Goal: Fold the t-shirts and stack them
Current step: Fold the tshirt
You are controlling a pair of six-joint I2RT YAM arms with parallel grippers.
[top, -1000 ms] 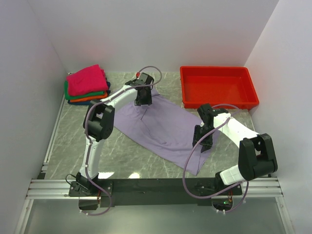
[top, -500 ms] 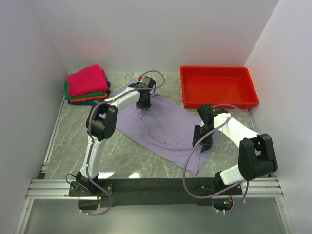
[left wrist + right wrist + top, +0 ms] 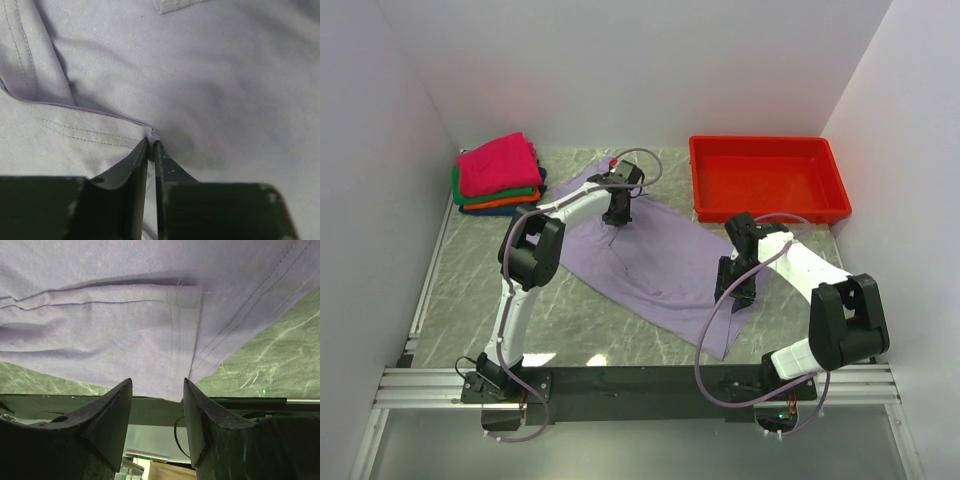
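Observation:
A pale lavender t-shirt (image 3: 655, 258) lies spread out across the middle of the table. My left gripper (image 3: 616, 220) is down on its far part, near the collar. In the left wrist view the jaws of the left gripper (image 3: 151, 143) stand almost together, with a small ridge of lavender cloth (image 3: 153, 133) pinched at their tips. My right gripper (image 3: 739, 291) hovers at the shirt's right edge. In the right wrist view, the right gripper (image 3: 157, 386) is open, with a hemmed corner of the shirt (image 3: 175, 340) just ahead of its fingers. Folded t-shirts (image 3: 498, 172), magenta on top, are stacked at the far left.
A red plastic tray (image 3: 768, 208) stands at the far right, close behind the right arm. White walls close in the table on three sides. Bare marbled tabletop (image 3: 470, 290) shows to the left of the lavender shirt and in front of it.
The left gripper has moved down onto the shirt's far part and its jaws have closed onto a pinch of cloth. The right arm has stayed still.

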